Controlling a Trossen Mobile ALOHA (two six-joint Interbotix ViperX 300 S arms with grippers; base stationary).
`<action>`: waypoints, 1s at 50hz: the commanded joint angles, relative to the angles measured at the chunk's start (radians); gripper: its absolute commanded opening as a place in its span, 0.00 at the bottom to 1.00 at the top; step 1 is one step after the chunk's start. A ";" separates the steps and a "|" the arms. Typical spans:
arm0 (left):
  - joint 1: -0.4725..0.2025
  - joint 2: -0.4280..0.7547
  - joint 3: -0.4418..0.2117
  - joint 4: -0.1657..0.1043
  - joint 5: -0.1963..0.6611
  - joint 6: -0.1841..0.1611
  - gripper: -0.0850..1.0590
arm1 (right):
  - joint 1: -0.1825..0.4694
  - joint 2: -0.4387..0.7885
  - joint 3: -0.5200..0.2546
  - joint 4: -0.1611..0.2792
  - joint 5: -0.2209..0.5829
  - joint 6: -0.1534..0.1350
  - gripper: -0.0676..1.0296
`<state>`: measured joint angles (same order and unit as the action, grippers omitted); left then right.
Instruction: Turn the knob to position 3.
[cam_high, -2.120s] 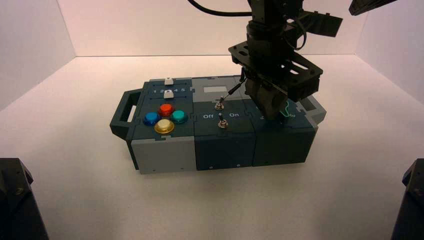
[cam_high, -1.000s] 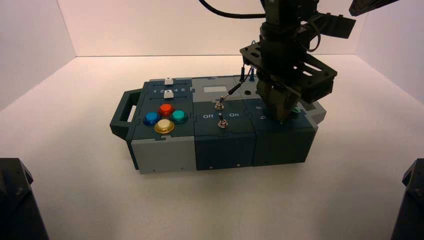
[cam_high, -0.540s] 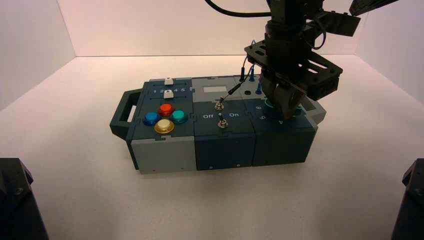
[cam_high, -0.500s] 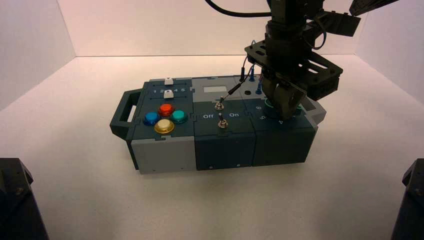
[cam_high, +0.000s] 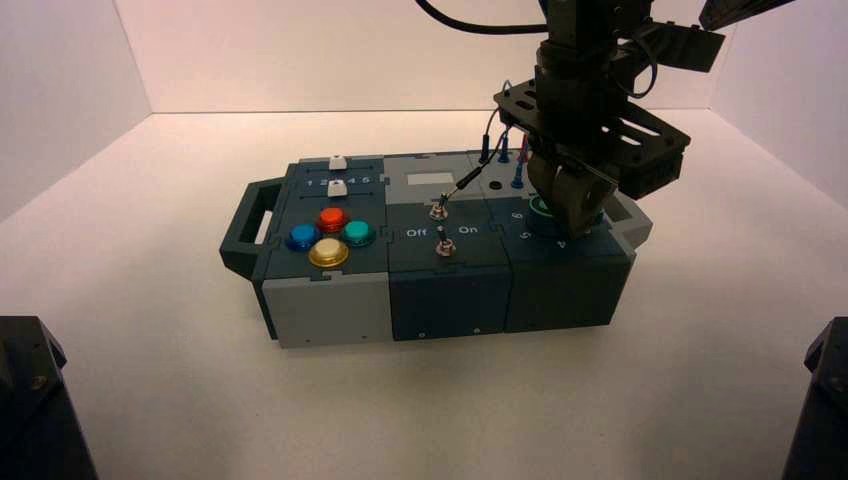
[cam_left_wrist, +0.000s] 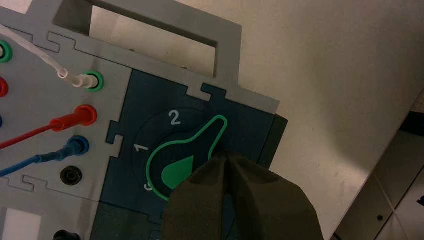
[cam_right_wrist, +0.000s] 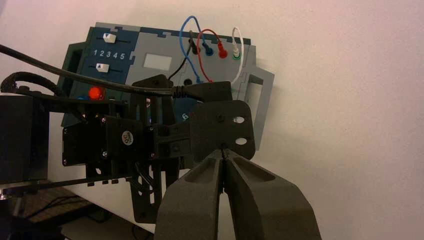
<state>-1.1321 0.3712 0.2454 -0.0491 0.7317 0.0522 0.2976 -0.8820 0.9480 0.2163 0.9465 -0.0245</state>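
Hovering low over the right part of the box (cam_high: 450, 303), my left claw (cam_high: 573, 222) partly hides the round dark-teal knob (cam_high: 543, 215) in the high view. Red (cam_high: 332, 217), blue (cam_high: 303, 236), green (cam_high: 357, 232) and yellow (cam_high: 328, 252) push buttons sit on the box's left part, with two metal toggle switches (cam_high: 445, 245) in its middle.

In the left wrist view, my left claw's two fingers are pressed together, their tips over one edge of the knob. I cannot tell whether they touch it. The knob's green teardrop outline points its narrow end just past the printed 2 (cam_left_wrist: 174, 118), on the side away from the 1 (cam_left_wrist: 141, 148). Red (cam_left_wrist: 74, 118), blue (cam_left_wrist: 62, 151) and white (cam_left_wrist: 75, 80) plugs stand nearby.

In the right wrist view, my idle right claw (cam_right_wrist: 223, 150) hangs raised in front of my left arm (cam_right_wrist: 142, 135), its fingers pressed together.
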 joint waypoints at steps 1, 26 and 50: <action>0.003 -0.023 -0.017 0.003 0.003 0.006 0.05 | 0.002 0.003 -0.014 0.002 -0.006 -0.002 0.04; -0.043 -0.078 0.012 -0.002 0.003 -0.006 0.05 | 0.002 0.003 -0.014 -0.002 -0.008 -0.002 0.04; -0.057 -0.253 0.163 0.002 0.017 -0.077 0.05 | -0.005 0.003 -0.014 -0.021 -0.014 -0.003 0.04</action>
<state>-1.1904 0.2086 0.3820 -0.0506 0.7547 -0.0153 0.2930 -0.8851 0.9480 0.1948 0.9403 -0.0261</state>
